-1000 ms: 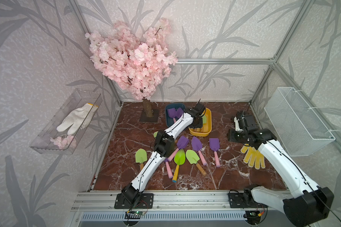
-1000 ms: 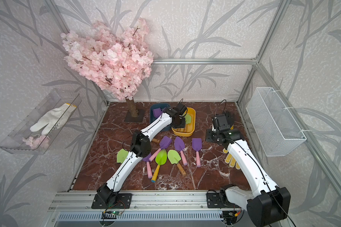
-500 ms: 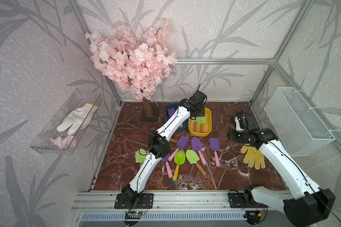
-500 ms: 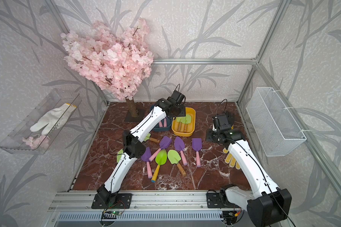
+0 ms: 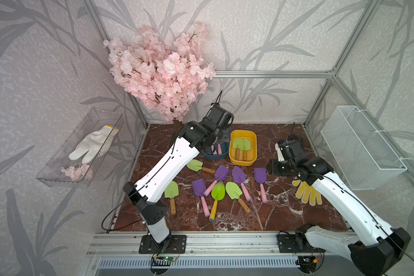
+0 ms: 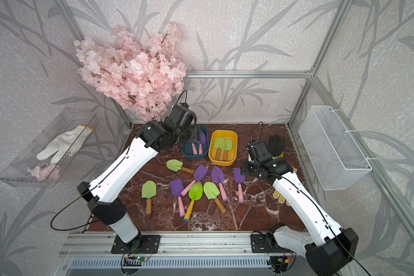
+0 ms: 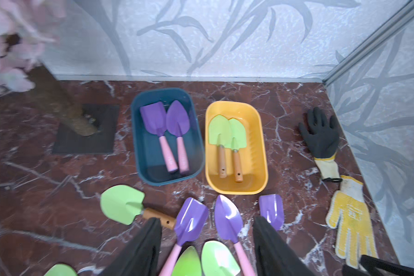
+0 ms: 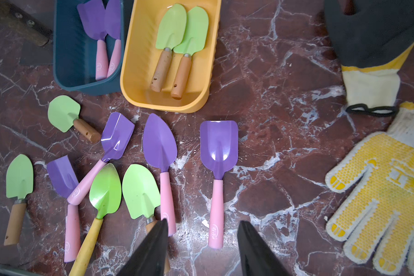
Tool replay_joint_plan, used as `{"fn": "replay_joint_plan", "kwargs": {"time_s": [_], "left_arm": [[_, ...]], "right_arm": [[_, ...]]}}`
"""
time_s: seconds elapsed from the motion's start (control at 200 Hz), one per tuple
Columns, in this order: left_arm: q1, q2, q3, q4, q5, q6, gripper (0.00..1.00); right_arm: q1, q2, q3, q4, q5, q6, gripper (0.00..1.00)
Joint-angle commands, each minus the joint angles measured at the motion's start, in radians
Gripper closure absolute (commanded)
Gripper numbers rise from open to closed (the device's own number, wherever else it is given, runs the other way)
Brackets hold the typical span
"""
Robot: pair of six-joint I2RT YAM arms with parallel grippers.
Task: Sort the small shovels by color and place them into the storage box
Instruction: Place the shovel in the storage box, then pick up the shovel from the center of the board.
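The left gripper (image 7: 206,221) and right gripper (image 8: 202,222) gape, empty. Purple-bladed pink-handled shovels (image 7: 153,119) lie in the dark-blue plastic tub (image 7: 144,165), nine o'clock from the yellow plastic tub (image 7: 253,153).

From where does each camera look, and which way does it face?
Both top views: high in front, looking down; left arm, right arm show.
Left wrist: raised, facing blue box, yellow box, back wall; left fingers show.
Right wrist: over floor, facing down at loose shovels; right fingers show.
Shared: wrist views show both boxes.
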Motion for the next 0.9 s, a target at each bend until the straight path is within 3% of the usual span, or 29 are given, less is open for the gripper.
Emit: {"fn": "replay_joint_plan", "kwargs": {"time_s": [0.0,0.2,0.435,0.74,0.895], "left_arm": [[0.008,-0.116,-0.184,-0.015,-0.109,-0.021,0.35],[0.022,-0.331,-0.486,-0.019,-0.129,-0.141,0.35],[0.021,-0.481,-0.694,-0.077,-0.113,-0.286,0.35],[0.018,-0.519,-0.871,-0.172,0.026,-0.421,0.35],[-0.013,-0.511,-0.972,-0.133,0.102,-0.499,0.34]], "right_arm": [[0.049,0.001,0.026,-0.033,0.041,0.040,0.49],[0.153,0.013,0.014,-0.047,0.047,0.084,0.49],[0.219,0.021,-0.035,-0.027,0.030,0.153,0.49],[0.228,0.044,-0.081,0.002,0.030,0.151,0.48],[0.225,0.032,-0.111,0.016,0.045,0.158,0.48]]}}
